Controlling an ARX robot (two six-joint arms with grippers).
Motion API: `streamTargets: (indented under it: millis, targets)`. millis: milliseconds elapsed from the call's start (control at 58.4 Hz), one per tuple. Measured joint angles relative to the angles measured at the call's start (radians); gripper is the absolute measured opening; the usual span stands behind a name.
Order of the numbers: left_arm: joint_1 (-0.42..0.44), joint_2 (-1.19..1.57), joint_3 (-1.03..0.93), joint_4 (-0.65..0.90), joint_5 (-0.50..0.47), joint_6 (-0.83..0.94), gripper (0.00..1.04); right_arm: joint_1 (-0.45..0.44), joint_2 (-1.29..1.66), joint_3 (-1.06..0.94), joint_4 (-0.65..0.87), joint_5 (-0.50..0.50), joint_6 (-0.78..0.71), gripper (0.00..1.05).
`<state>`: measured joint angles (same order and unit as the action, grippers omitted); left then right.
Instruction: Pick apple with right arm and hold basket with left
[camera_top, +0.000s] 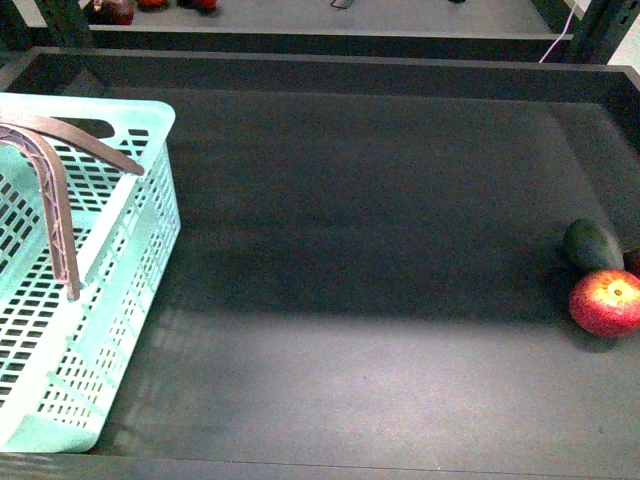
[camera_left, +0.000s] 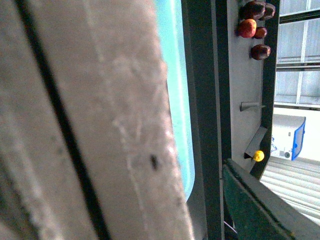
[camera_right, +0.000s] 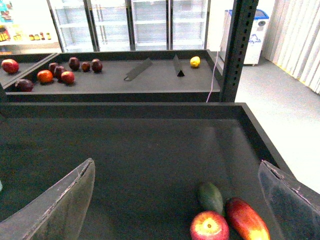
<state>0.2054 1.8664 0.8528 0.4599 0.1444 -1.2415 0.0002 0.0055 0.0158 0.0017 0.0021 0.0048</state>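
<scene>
The red apple with a yellow patch round its stem lies at the right edge of the dark tray, next to a dark green oval fruit. In the right wrist view the apple lies low between my right gripper's wide-open fingers, gripper above and short of it. The mint-green basket with brownish handles stands at the left. My left gripper is out of the front view; its wrist view is filled by a blurred finger against the basket's rim, shut on it.
A long red-yellow fruit lies beside the apple. The tray has a raised dark wall at the back. Beyond it another shelf holds several dark red fruits and a yellow fruit. A dark post stands at the tray's far right corner.
</scene>
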Motion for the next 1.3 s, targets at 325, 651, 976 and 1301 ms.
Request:
streamTargets:
  millis: [325, 651, 976, 1301]
  targets:
    - [-0.018, -0.019, 0.005, -0.037, -0.003, -0.034, 0.29, 0.000, 0.000, 0.000, 0.000, 0.000, 0.000, 0.96]
    - [-0.131, -0.161, 0.000, -0.121, 0.039, -0.015, 0.29, 0.000, 0.000, 0.000, 0.000, 0.000, 0.000, 0.96]
    - [-0.412, -0.221, 0.097, -0.212, 0.096, 0.035, 0.28, 0.000, 0.000, 0.000, 0.000, 0.000, 0.000, 0.96]
    - [-0.669, -0.206, 0.248, -0.266, 0.144, 0.096, 0.28, 0.000, 0.000, 0.000, 0.000, 0.000, 0.000, 0.96]
